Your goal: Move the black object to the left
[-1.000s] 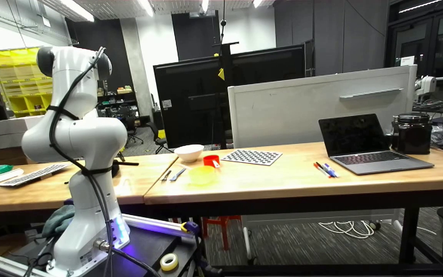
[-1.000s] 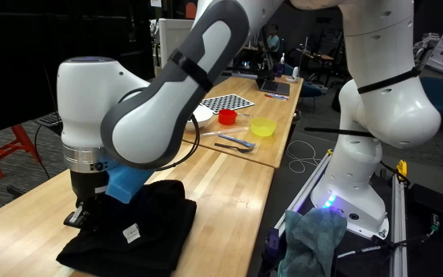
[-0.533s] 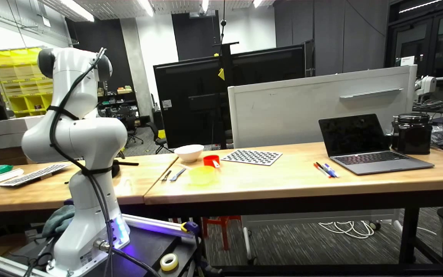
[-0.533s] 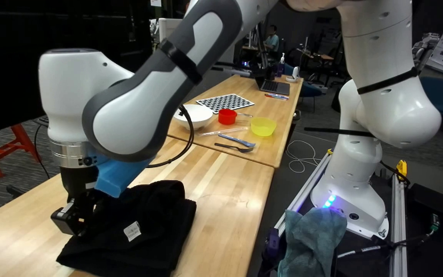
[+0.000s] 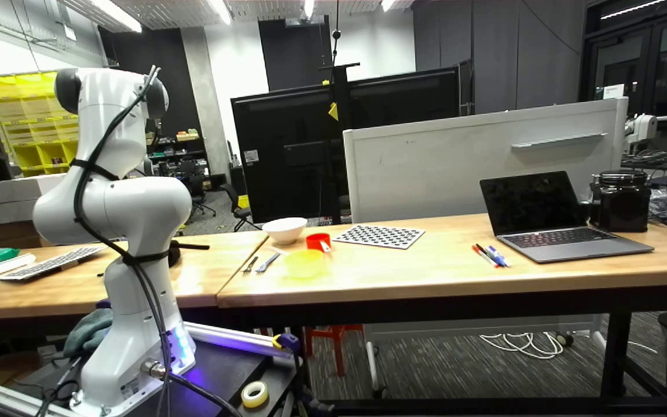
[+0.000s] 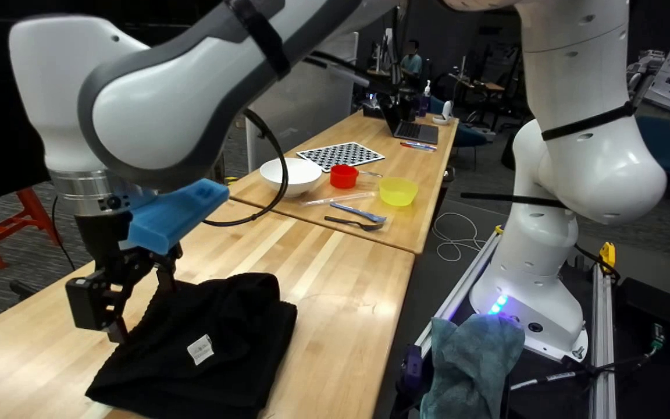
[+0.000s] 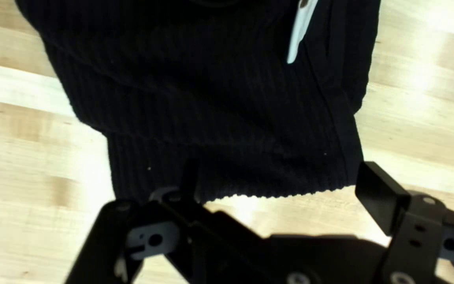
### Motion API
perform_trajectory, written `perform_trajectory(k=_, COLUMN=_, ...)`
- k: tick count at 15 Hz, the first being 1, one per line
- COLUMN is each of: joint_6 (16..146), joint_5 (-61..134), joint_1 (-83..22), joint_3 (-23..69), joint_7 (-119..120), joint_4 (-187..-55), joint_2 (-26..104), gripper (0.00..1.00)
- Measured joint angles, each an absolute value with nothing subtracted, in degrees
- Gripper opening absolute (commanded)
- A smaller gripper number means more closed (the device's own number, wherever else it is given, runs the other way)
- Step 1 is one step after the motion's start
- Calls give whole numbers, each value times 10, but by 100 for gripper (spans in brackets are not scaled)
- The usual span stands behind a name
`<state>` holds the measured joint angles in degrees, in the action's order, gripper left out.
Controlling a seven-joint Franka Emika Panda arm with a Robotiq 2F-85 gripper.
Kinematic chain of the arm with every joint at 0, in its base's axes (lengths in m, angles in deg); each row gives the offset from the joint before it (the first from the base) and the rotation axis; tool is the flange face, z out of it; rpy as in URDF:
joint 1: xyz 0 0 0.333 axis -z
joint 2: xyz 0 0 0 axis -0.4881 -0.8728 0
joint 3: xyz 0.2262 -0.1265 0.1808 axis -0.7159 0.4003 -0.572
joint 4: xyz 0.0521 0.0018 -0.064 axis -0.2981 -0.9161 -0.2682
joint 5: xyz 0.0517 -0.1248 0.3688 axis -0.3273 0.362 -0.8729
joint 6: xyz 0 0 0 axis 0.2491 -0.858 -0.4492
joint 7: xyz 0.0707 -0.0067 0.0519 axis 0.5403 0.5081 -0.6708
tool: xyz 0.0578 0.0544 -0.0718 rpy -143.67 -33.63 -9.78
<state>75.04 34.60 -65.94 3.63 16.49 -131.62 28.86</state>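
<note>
Black cloth, bent arm, downturned end effector

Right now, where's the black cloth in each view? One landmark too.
In an exterior view: black cloth, lower left.
In an exterior view: can't make it out; robot arm may hide it.
Wrist view: the cloth, upper middle.
Landmark in the two showing it: white tag.

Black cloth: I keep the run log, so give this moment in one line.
black cloth: lying on table, white tag showing | fingers: apart, by its edge | grasp: none | contact: unclear
</note>
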Motion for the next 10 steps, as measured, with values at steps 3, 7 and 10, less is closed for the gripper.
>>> perform_trajectory(k=3, joint_6=699, joint_5=346, joint_1=-657, joint_3=36, joint_7=158, joint_4=-1294, joint_2=303, gripper=100)
perform_trajectory(k=7, joint_6=664, joint_5=346, joint_1=-645, joint_3=35, joint_7=137, joint_4=-1280, joint_2=323, gripper=100)
perform_trajectory(k=10, joint_6=664, joint_5=344, joint_1=-623, joint_3=31, joint_7=107, joint_4=-1285, joint_2=343, gripper=100)
